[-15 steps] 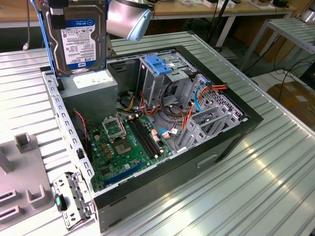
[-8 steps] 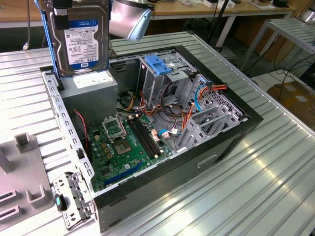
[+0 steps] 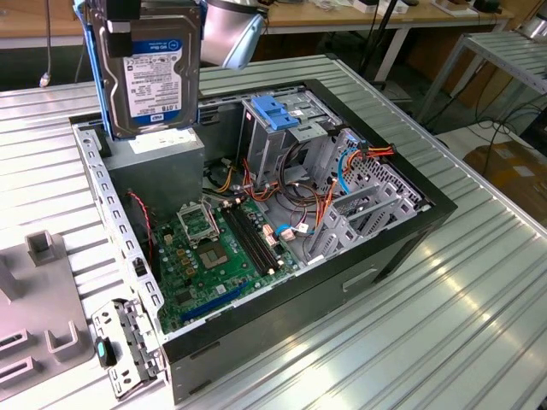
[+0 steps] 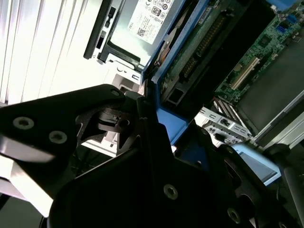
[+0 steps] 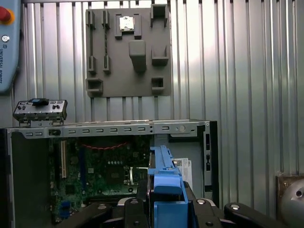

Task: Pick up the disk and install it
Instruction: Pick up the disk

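The pick-up is judged done: the disk [image 3: 152,73] is being held upright in the air above one corner of the open computer case [image 3: 282,329], touching nothing of it. Installation is not yet done, the disk being carried well apart from the drive cage [image 3: 275,137] inside the case. The gripper [image 5: 166,202] is being pointed down at the case from above, clamped on the disk's blue rails.

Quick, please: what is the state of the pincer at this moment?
Pincer: shut on the disk, holding it over the open case.
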Controlling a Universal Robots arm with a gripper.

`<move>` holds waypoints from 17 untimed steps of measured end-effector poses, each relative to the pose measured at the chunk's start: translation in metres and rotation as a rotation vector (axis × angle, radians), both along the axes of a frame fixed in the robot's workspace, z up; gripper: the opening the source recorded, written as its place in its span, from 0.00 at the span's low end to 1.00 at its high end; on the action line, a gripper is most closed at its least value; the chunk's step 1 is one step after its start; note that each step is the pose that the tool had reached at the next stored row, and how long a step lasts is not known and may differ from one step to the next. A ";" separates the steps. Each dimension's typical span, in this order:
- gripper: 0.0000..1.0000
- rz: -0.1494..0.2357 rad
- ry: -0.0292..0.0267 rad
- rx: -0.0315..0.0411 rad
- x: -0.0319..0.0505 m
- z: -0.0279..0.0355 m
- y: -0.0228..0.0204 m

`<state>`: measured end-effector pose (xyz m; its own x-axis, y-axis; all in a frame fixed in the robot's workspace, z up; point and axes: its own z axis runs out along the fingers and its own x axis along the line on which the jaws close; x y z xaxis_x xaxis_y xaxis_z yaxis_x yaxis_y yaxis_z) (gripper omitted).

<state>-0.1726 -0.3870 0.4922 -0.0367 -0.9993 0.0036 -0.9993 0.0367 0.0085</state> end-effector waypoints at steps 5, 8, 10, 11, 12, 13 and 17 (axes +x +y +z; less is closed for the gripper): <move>0.37 -0.003 0.0002 -0.0001 0.0102 -0.0005 -0.0019; 0.37 -0.005 0.0002 0.0000 0.0186 -0.0008 -0.0032; 0.37 -0.007 0.0002 0.0000 0.0246 -0.0012 -0.0043; 0.37 -0.007 0.0002 0.0000 0.0267 -0.0014 -0.0047; 0.37 -0.008 0.0003 -0.0001 0.0285 -0.0015 -0.0050; 0.37 -0.009 0.0003 0.0000 0.0320 -0.0017 -0.0056; 0.37 -0.010 0.0003 0.0000 0.0413 -0.0018 -0.0061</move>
<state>-0.1313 -0.3931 0.4904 -0.0467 -0.9989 0.0036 -0.9989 0.0467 0.0088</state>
